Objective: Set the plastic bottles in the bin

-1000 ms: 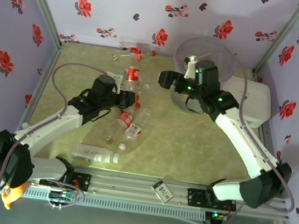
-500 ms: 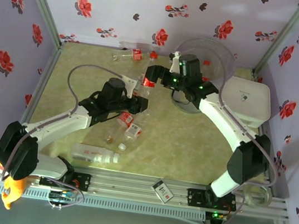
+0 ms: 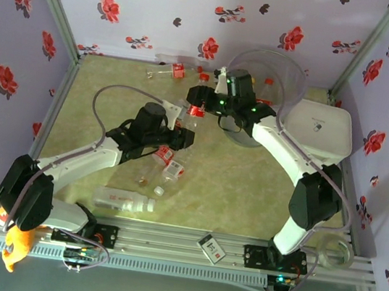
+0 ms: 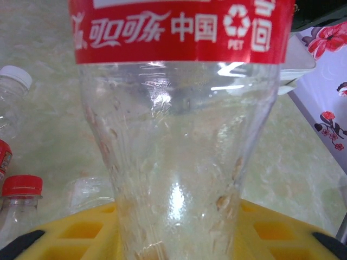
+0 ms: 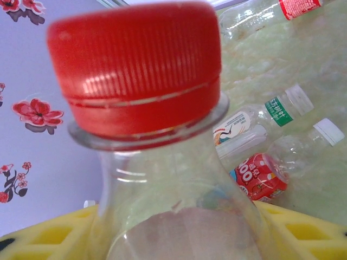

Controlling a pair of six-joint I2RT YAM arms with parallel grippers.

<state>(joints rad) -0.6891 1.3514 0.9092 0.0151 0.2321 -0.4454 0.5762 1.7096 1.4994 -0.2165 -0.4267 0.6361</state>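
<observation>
Bright, even light; glare streaks the bottle (image 4: 179, 141).

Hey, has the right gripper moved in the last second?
Yes. The right gripper has swung left, away from the bin, to a red-capped bottle.

1. Clear bottle (image 4: 179, 162), left wrist view: red label (image 4: 179, 32) with white print "可口可乐", followed by "中国".
2. Same label: recycling triangle (image 4: 237, 20) with "PET" beneath it. The characters further right are cut off and only partly legible.
3. Lying bottle (image 5: 252, 127), right wrist view: green band (image 5: 277, 111) with white Chinese characters, too small to read.
4. Crushed bottle (image 5: 287, 157): red wrap (image 5: 259, 176) with white digits "00".
</observation>
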